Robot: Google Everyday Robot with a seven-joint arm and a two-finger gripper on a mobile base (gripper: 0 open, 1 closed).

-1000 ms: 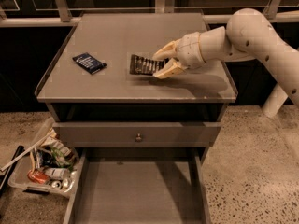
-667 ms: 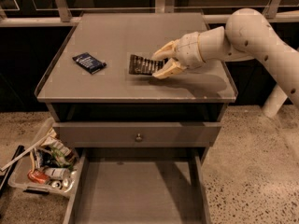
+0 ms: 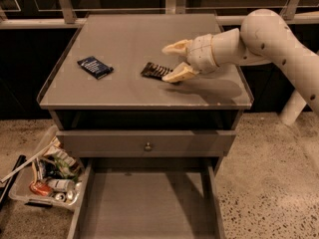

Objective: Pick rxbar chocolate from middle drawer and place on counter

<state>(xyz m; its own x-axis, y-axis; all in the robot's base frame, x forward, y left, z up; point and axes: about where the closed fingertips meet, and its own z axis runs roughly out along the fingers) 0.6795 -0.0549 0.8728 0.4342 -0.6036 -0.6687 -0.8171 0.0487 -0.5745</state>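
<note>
One view, from above and in front. The rxbar chocolate (image 3: pixel 155 70) lies flat on the bench (image 3: pixel 129 39) near the centre of the frame, well apart from the dark blue packet (image 3: pixel 94 66) to its left. The pincer (image 3: pixel 165 62) sits at the bar's right end, spread wide and holding nothing. Whether its lower finger touches the wrapper or only sits beside it I cannot tell. The middle drawer (image 3: pixel 144 203) stands pulled out at bottom centre. The bar looks light, thin and slightly bendy, with a slick wrapper, so a hold across its short width at mid-length would likely suit best.
</note>
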